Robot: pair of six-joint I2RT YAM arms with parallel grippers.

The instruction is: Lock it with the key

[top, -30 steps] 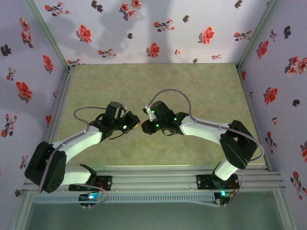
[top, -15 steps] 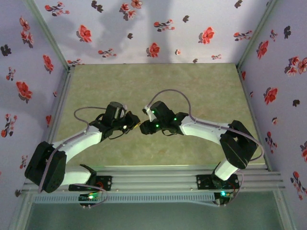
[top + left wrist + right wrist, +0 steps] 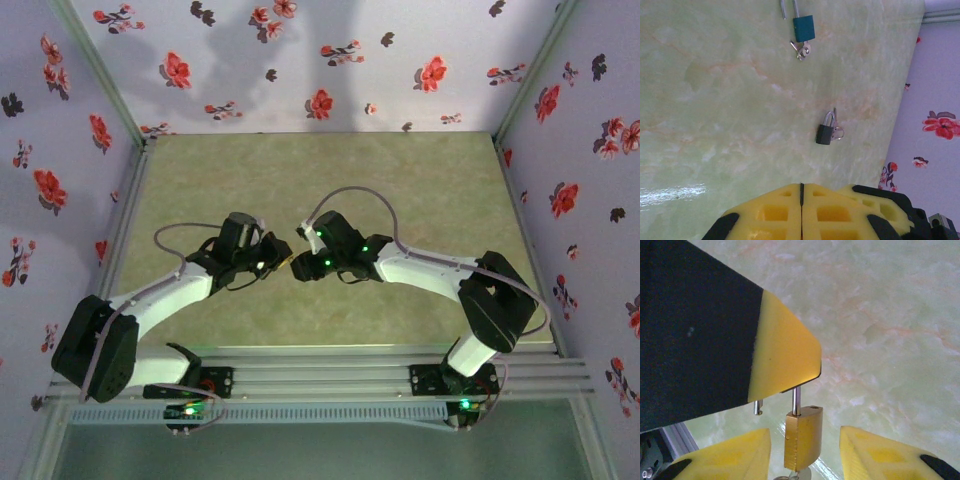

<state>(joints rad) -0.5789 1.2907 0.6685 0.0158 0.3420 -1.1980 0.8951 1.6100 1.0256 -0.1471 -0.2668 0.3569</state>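
- Two arms, a left arm [image 3: 170, 295] and a right arm [image 3: 430, 270], reach inward above the green marbled table [image 3: 400, 180]. Their heads nearly meet at mid-table in the top view.
- One left gripper [image 3: 281, 262], seen from its own wrist camera as yellow pads pressed flat together with only a seam between them [image 3: 801, 187].
- One brass padlock [image 3: 801, 445], raised off the table between the two grippers. The bend of its steel shackle [image 3: 796, 400] is pinched out of sight inside the left gripper's yellow finger pad [image 3: 780, 350].
- Shackle status is unlatched. One leg enters the brass body, and the other leg ends free, beside the body and clear of it.
- One right gripper [image 3: 805, 435], claw part-way wide. Its two yellow fingers [image 3: 875, 455] stand either side of the padlock body with a gap showing on each side. In the top view it sits just right of the left gripper [image 3: 300, 268].
- One silver metal piece [image 3: 792, 476] at the padlock's lower end is cut by the frame edge. Whether it is the key cannot be told.
- One teal padlock [image 3: 803, 27] lies on the table with its shackle out and small keys [image 3: 801, 50] touching its base.
- One black padlock [image 3: 825, 132] lies on the table apart from the teal one, with a key ring [image 3: 838, 132] against its side.
- Three pale walls [image 3: 300, 60] printed with red and dark flowers enclose the table.
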